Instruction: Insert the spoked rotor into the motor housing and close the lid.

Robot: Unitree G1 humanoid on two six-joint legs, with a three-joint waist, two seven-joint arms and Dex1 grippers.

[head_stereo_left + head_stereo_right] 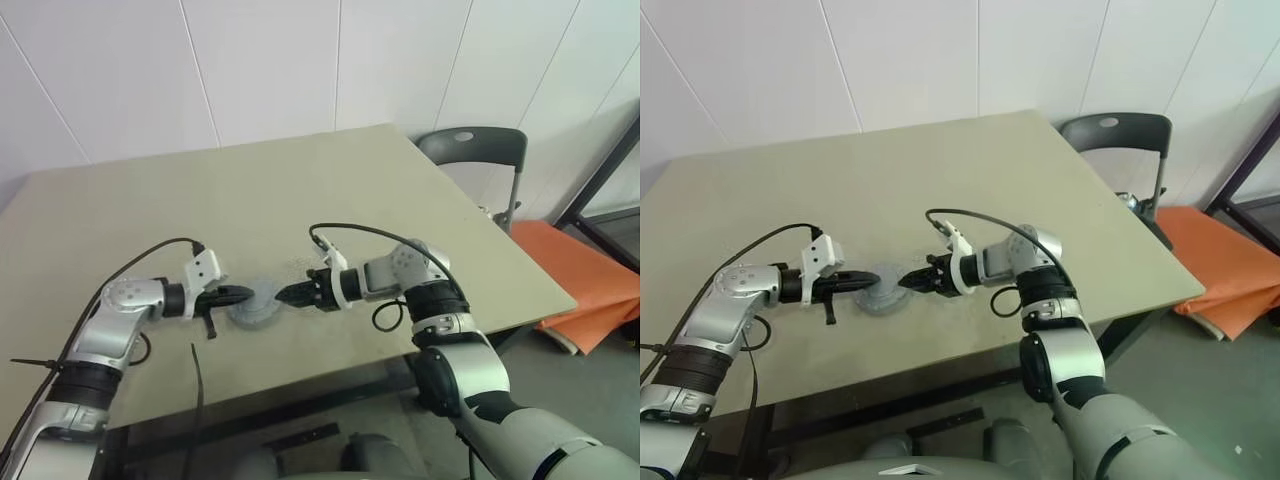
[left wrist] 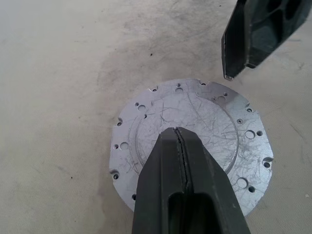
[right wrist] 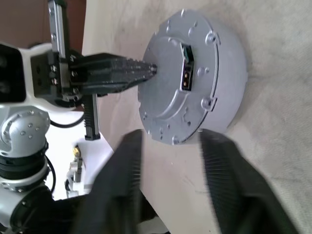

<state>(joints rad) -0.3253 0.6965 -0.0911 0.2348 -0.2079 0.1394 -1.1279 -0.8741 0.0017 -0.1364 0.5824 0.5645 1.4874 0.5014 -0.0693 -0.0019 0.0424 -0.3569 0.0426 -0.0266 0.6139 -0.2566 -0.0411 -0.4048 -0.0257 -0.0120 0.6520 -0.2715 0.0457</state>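
The lid [image 2: 204, 117], a scratched light-grey disc with small holes round its rim, lies plain face up on the round motor housing [image 3: 229, 73] near the table's front middle. A small dark connector slot [image 3: 185, 73] shows in the lid. My left gripper [image 2: 176, 130] is shut, and its tip rests over the lid's centre, coming from the left [image 1: 250, 293]. My right gripper [image 3: 170, 139] stands open just to the right of the housing [image 1: 280, 295], with nothing between its fingers. The spoked rotor is hidden.
The beige table [image 1: 300, 190] stretches far behind and to both sides of the parts; its front edge runs close below them. A grey chair [image 1: 480, 150] stands past the back right corner, and an orange sheet [image 1: 585, 280] lies on the floor at the right.
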